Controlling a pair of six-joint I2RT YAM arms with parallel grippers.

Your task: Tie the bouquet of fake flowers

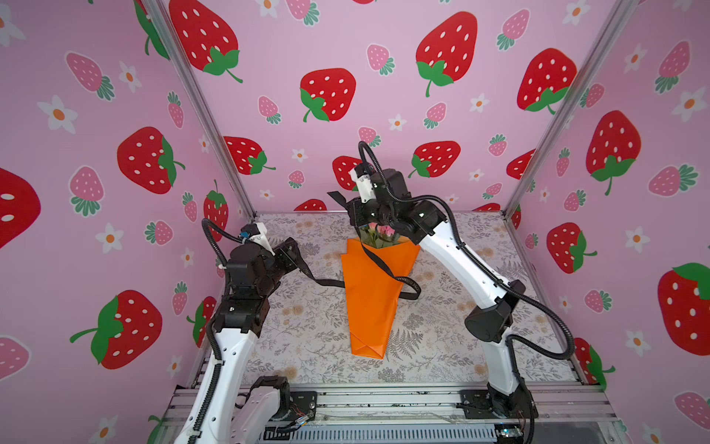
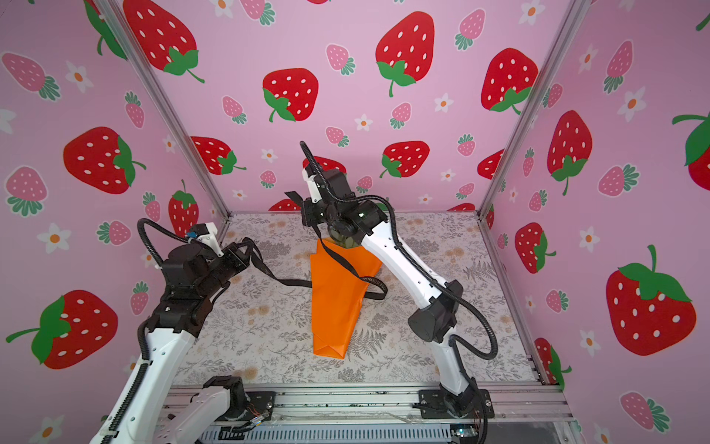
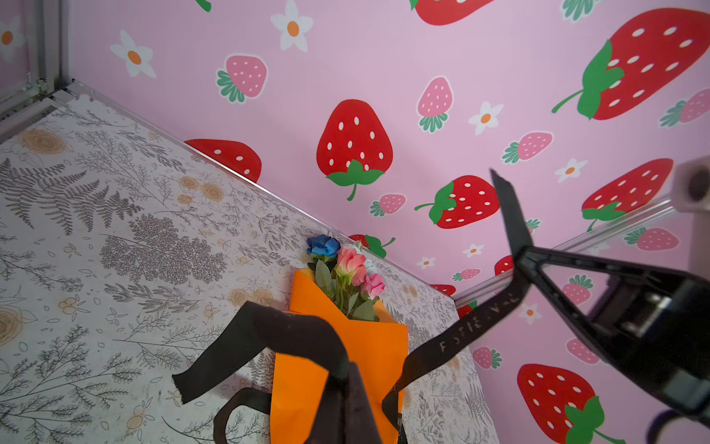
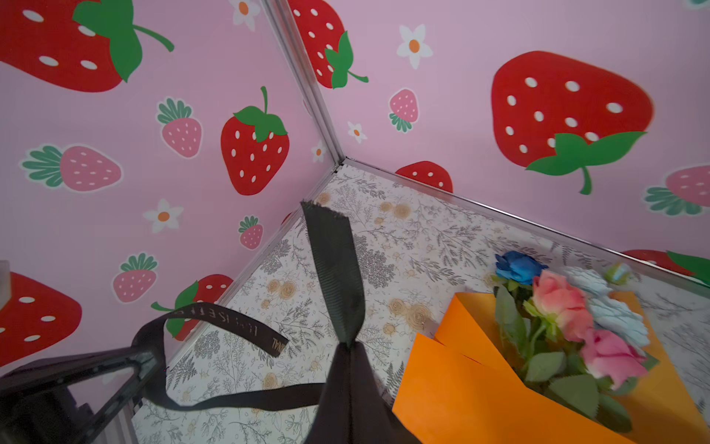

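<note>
The bouquet of fake flowers (image 1: 370, 303) lies mid-table in an orange paper cone, with pink, blue and pale blooms (image 3: 351, 267) at its far end. A long black ribbon (image 1: 380, 265) with pale lettering crosses the cone diagonally and loops round its right side. My left gripper (image 1: 297, 254) is shut on the ribbon left of the cone; the wrist view shows its tips (image 3: 345, 374) pinching the ribbon. My right gripper (image 1: 351, 211) hovers just above and left of the blooms, shut on the ribbon's other end (image 4: 347, 346), whose short tail (image 4: 334, 261) sticks up.
The table (image 1: 442, 346) is covered in grey floral paper, and pink strawberry walls (image 1: 384, 77) close it in on three sides. An aluminium rail (image 1: 384, 399) runs along the front edge, with both arm bases on it.
</note>
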